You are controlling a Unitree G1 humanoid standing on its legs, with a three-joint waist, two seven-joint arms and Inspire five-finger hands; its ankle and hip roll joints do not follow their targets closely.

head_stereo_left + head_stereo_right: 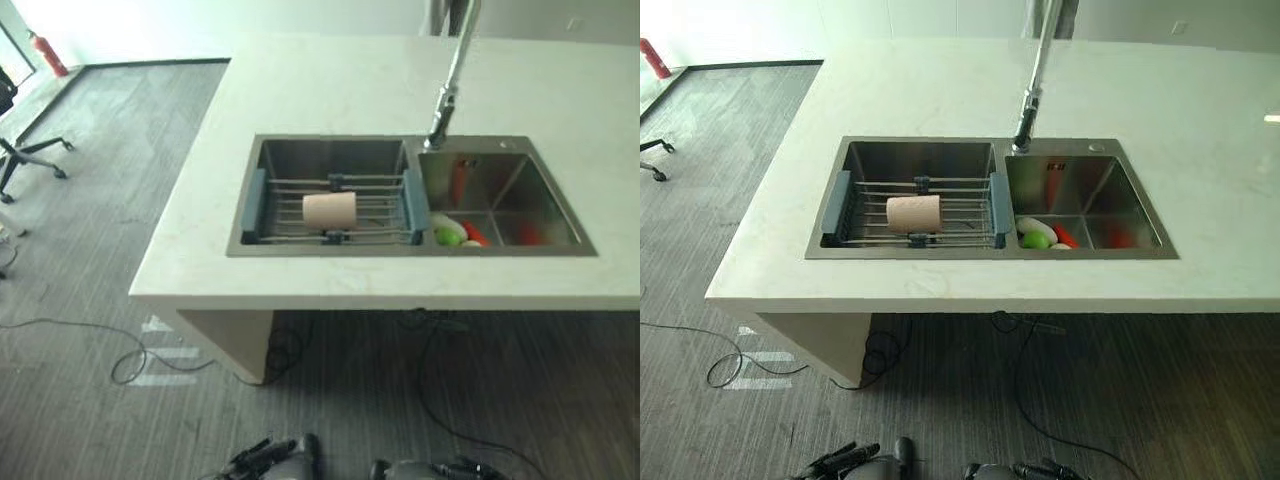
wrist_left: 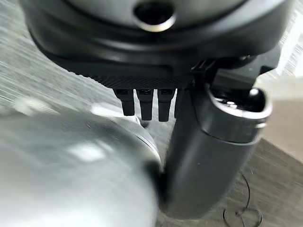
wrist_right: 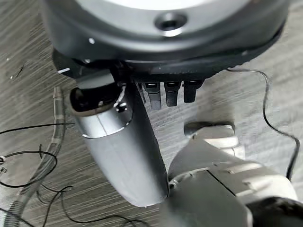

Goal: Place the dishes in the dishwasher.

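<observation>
I see a beige cup (image 1: pixel 329 210) lying on its side on the rack (image 1: pixel 370 184) over the sink's left basin (image 1: pixel 300 155). Both hands hang low near the floor, left hand (image 2: pixel 142 101) and right hand (image 3: pixel 165 92), fingers straight, holding nothing.

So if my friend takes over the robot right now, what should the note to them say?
Left hand: low by the floor, fingers straight, holding nothing.
Right hand: also low by the floor, fingers straight, holding nothing.
Things: a beige cup lies on its side on the wire rack across the left basin of the sink. Some colourful items, green, white and red, sit in the right basin; what they are is hard to tell.
Done: nothing yet, the cup is untouched.
Left: pick up the cup and the other dishes and put them in the dishwasher, which I can't spot from here.
</observation>
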